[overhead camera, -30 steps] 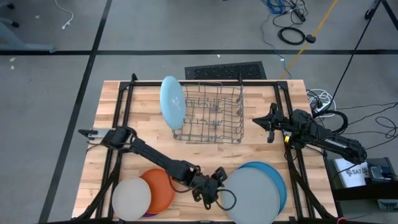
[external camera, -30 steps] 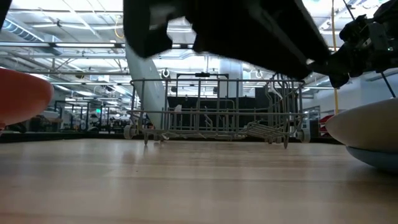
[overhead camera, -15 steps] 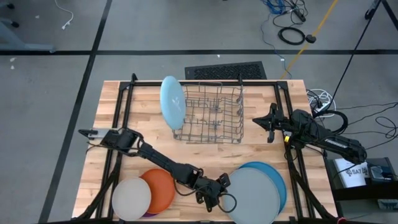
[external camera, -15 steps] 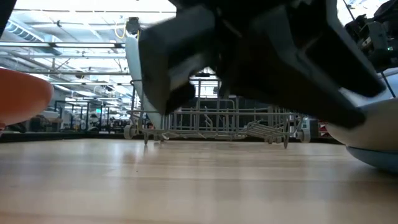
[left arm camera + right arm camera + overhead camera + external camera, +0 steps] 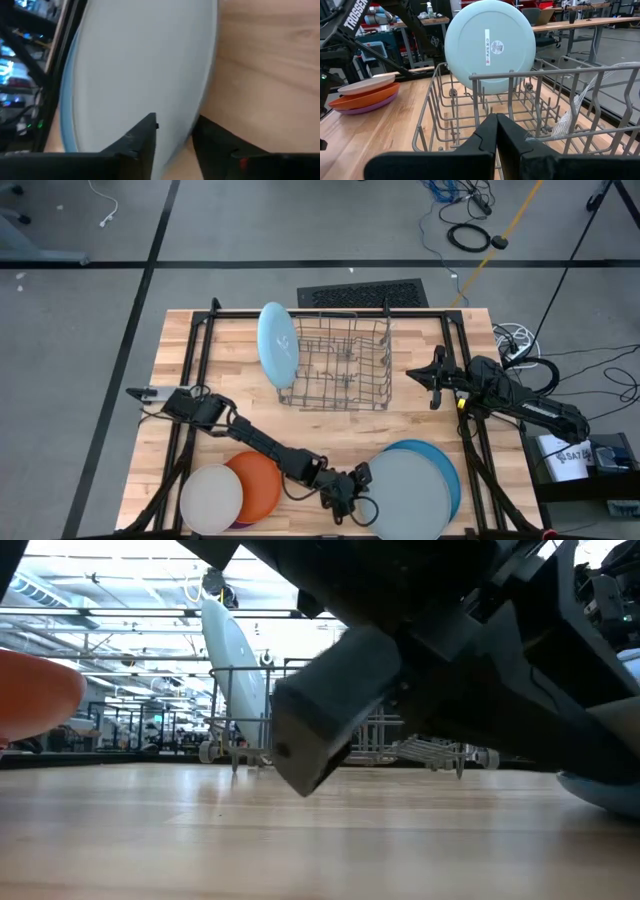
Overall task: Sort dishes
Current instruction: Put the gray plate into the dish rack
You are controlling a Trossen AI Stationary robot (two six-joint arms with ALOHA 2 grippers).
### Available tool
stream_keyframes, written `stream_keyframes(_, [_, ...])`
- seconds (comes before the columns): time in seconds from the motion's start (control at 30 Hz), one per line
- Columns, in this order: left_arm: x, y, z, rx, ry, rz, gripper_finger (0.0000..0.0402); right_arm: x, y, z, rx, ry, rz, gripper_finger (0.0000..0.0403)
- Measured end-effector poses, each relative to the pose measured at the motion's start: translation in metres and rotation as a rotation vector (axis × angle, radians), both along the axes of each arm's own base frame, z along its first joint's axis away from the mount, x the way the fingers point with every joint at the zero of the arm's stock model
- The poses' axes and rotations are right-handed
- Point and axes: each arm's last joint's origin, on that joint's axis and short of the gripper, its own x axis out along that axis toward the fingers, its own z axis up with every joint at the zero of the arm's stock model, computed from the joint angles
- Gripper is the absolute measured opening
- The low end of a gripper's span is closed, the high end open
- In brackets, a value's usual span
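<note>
The left gripper [image 5: 352, 492] straddles the near-left rim of the pale grey plate [image 5: 405, 495], 2 fingers narrowing on it but not yet clamped — a shallow bite could slip. The right gripper [image 5: 432, 377], fingers closed and empty, waits just right of the dish rack [image 5: 340, 365].

Pale grey plate [image 5: 405, 495], orange plate [image 5: 259, 483]

Two dark jointed arms [image 5: 255, 442], black cabling.

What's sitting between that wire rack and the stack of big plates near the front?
Nothing: the high view shows only bare wooden table between the dish rack and the grey plate topping the stack.
</note>
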Motion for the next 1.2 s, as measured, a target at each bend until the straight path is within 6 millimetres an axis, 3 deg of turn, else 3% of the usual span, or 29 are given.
stream_keyframes(0.23, [0.001, 0.0, 0.001, 0.017, -0.02, 0.033, 0.0015, 0.0, 0.0, 0.0, -0.001, 0.004, 0.0, 0.0004])
stream_keyframes(0.43, [0.0, 0.002, 0.001, 0.056, -0.029, 0.091, 0.0007, 0.0, 0.0, -0.001, 0.0, 0.006, 0.0, 0.0004])
stream_keyframes(0.63, [-0.002, 0.001, 0.016, 0.065, -0.069, 0.12, 0.0003, 0.0, 0.0, -0.001, -0.003, 0.007, 0.0, 0.0004])
stream_keyframes(0.87, [-0.009, 0.003, 0.067, 0.007, -0.182, 0.186, 0.0002, 0.0, 0.0, -0.001, -0.003, 0.008, 0.001, 0.0004])
stream_keyframes(1.2, [-0.049, 0.008, 0.177, -0.109, -0.438, 0.409, 0.0002, 0.0, 0.0, 0.0, 0.003, -0.001, 0.0, 0.0004])
